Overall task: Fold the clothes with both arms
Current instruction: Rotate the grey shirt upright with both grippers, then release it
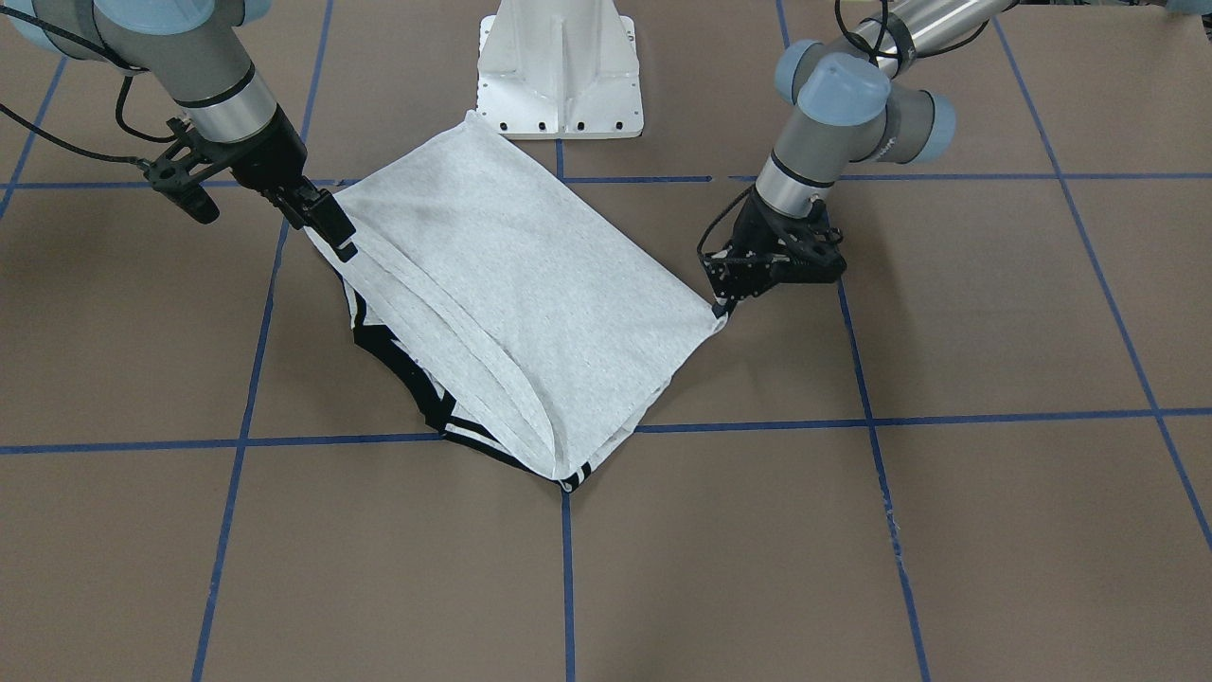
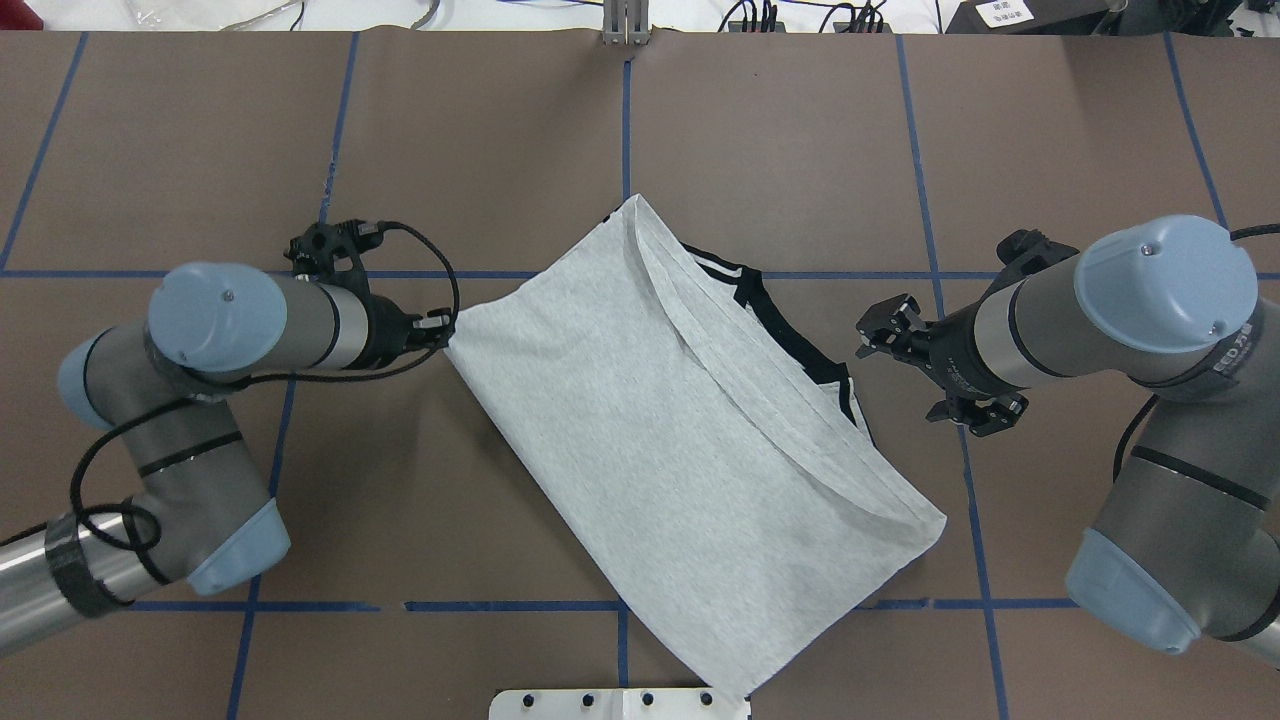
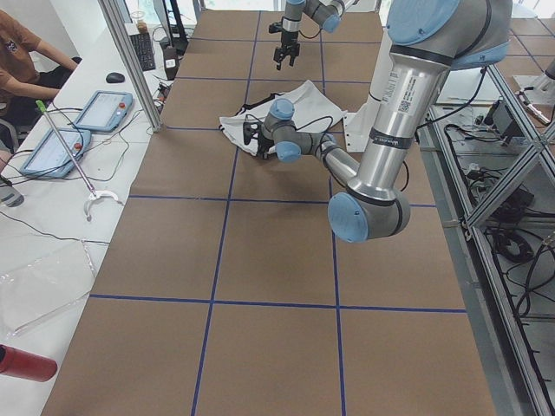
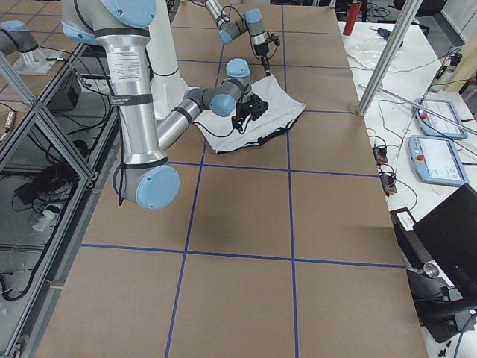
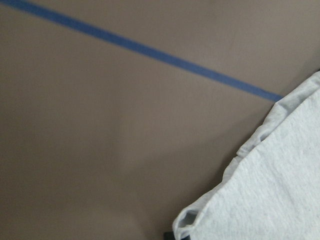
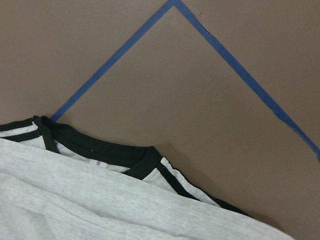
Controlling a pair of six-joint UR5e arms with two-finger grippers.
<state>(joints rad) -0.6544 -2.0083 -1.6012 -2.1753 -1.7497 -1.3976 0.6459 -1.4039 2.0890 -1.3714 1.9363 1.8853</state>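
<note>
A grey shirt (image 2: 660,420) lies folded and slantwise in the middle of the counter (image 2: 800,130), reaching close to the white robot base. The left pincer (image 2: 443,335) grips one shirt corner. The right pincer (image 2: 900,375) is spread wide just beside the black-striped edge.

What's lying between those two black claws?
The grey T-shirt, folded over on the brown table, lies between the left gripper and the right gripper; the overhead view shows it best.
</note>
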